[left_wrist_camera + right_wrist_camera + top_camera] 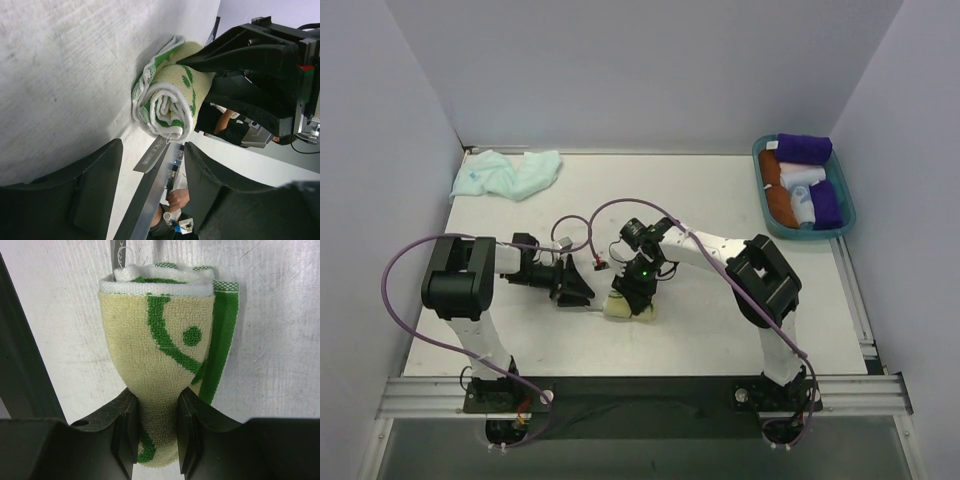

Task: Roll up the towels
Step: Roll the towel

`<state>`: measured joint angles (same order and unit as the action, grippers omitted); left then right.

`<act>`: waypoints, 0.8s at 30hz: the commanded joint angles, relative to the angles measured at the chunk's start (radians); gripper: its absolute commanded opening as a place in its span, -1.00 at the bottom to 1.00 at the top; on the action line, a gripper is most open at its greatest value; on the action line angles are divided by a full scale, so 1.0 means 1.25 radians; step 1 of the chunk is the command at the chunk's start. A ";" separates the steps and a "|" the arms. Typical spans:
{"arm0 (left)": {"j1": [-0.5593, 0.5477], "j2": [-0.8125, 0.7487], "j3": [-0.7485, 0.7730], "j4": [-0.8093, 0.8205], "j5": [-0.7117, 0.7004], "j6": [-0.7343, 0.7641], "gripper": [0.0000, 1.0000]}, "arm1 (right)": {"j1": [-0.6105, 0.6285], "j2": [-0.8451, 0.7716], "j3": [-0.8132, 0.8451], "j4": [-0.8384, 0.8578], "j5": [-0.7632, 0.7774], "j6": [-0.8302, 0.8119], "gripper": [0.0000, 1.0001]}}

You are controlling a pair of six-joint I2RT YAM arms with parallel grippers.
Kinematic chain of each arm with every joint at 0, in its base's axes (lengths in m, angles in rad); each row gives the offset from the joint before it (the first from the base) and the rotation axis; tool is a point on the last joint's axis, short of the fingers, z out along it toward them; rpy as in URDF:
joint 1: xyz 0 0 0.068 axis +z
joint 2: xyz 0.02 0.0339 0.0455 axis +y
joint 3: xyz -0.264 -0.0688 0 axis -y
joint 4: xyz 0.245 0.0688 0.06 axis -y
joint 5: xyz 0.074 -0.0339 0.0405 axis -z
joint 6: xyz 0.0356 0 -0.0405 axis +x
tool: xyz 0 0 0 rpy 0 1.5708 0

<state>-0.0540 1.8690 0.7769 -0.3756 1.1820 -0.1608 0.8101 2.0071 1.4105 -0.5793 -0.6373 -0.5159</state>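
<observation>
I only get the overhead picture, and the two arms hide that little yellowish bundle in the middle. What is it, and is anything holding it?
Observer: It is the pale yellow towel, rolled up. The right wrist camera shows the right gripper squeezing one end of the roll.
Operator: Is there a pattern on it?
Observer: Yes. It has green squiggles and a green dot, with a white edge at the far end.
Operator: What about the other claw?
Observer: The left gripper is open and holds nothing. In its own camera, the spiral end of the roll faces it just ahead, lying on the table.
</observation>
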 commanded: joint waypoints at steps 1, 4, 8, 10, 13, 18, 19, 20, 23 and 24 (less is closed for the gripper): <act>-0.001 -0.031 -0.002 0.127 0.055 -0.079 0.29 | 0.001 0.035 -0.002 -0.058 0.025 0.007 -1.00; -0.024 -0.024 -0.024 0.203 0.074 -0.129 0.33 | 0.002 0.033 0.004 -0.058 0.041 0.008 -1.00; -0.065 -0.014 -0.051 0.315 0.068 -0.226 0.36 | 0.002 0.031 0.007 -0.058 0.055 0.009 -1.00; -0.079 -0.002 -0.057 0.381 0.066 -0.263 0.36 | 0.002 0.030 0.007 -0.057 0.059 0.009 -1.00; -0.105 0.018 -0.070 0.482 0.066 -0.344 0.35 | 0.004 0.031 0.006 -0.056 0.066 0.009 -1.00; -0.129 0.041 -0.069 0.493 0.066 -0.344 0.33 | 0.005 0.031 0.003 -0.050 0.077 0.009 -1.00; -0.129 0.047 -0.066 0.492 0.068 -0.345 0.31 | 0.006 0.033 0.004 -0.048 0.077 0.009 -1.00; -0.130 0.059 -0.064 0.493 0.069 -0.344 0.25 | 0.006 0.031 0.004 -0.047 0.083 0.010 -1.00; -0.132 0.072 -0.062 0.492 0.078 -0.345 0.15 | 0.006 0.031 0.003 -0.043 0.089 0.011 -1.00; -0.132 0.072 -0.062 0.492 0.077 -0.346 0.10 | 0.005 0.031 0.002 -0.037 0.096 0.015 -1.00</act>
<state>-0.2081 1.9377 0.6975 0.1959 1.2484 -0.5739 0.8124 2.0087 1.4170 -0.5884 -0.6064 -0.4946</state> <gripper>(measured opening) 0.568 0.288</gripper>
